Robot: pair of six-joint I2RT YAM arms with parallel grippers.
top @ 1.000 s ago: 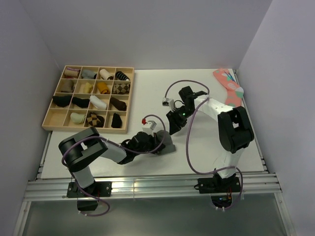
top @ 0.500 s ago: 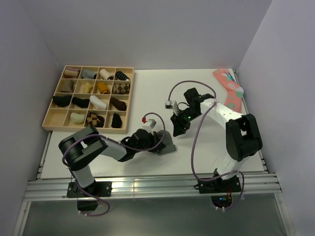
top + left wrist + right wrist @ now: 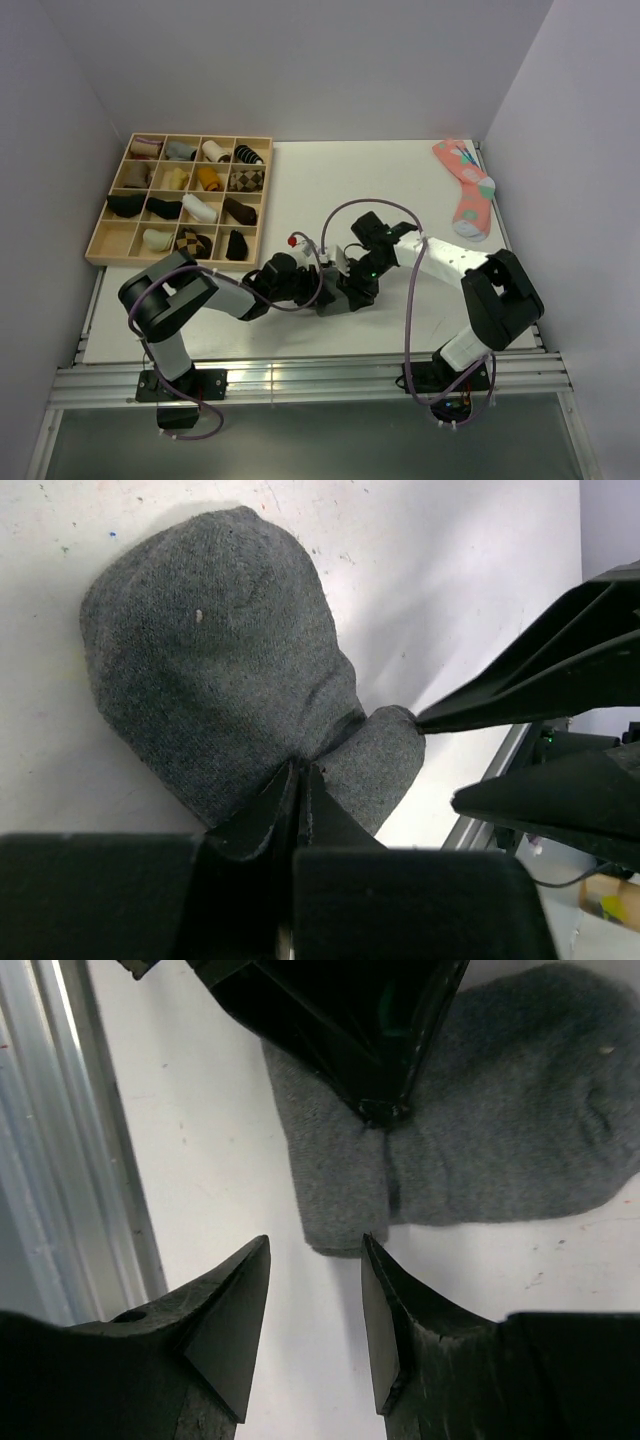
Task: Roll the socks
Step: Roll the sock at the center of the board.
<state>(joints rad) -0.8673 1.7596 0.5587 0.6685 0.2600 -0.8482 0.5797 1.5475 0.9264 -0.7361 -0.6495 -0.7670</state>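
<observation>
Socks (image 3: 220, 680) pinched in left hand (image 3: 300, 776) | right hand (image 3: 315, 1245) parted, just beside | pink sock (image 3: 465, 185) well apart

Top external view looks down from above and behind the arm bases, taking in the whole table (image 3: 300, 190). Both wrist views sit close above it, facing down from opposite sides. All three share the grey socks (image 3: 220, 680) at the table's near middle.

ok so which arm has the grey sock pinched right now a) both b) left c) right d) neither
b: the left gripper is shut on a fold of the sock, while the right gripper has its jaws apart at the sock's edge, gripping nothing.
</observation>
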